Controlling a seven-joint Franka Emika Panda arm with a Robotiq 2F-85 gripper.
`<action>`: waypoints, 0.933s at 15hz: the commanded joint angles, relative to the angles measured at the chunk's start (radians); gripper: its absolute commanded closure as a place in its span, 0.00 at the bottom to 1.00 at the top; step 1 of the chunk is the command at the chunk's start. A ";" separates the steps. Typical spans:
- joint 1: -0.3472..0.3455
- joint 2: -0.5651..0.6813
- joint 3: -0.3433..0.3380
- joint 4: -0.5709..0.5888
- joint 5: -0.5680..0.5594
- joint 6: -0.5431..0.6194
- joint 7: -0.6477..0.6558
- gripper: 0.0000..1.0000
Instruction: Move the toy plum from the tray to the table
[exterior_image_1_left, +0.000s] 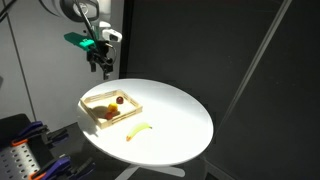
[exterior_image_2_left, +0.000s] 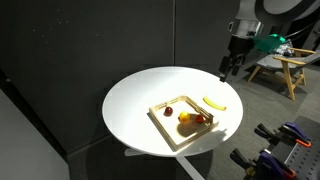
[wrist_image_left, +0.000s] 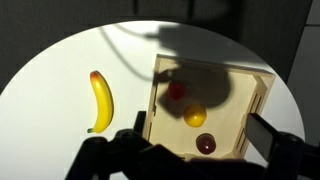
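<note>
While table (exterior_image_1_left: 175, 120) spreads wide well below gripper (exterior_image_1_left: 100, 64), tray (wrist_image_left: 245, 100) sits on it under & a bit fwd of the jaws. Single arm, so no choice of side. Banana (wrist_image_left: 100, 100) lies on table outside tray, off to one side of gripper, long axis approx. parallel to tray's rim. Tray holds 3 toys: red fruit (wrist_image_left: 176, 90) farthest from gripper, yellow-orange fruit (wrist_image_left: 195, 116) mid, plum (wrist_image_left: 205, 145) nearest, by tray's close rim. Jaws stand wide apart, nothing btwn them. Plum is round, so no long axis to line up with. In wrist view it lies roughly centred btwn jaws. Next move prob. a drop straight onto it, keeping off yellow-orange fruit nearby.
</note>
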 joint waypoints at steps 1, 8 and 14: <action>0.013 0.121 0.011 0.100 0.038 0.020 -0.006 0.00; 0.019 0.302 0.031 0.228 0.053 0.082 -0.022 0.00; 0.010 0.425 0.038 0.317 0.056 0.106 -0.039 0.00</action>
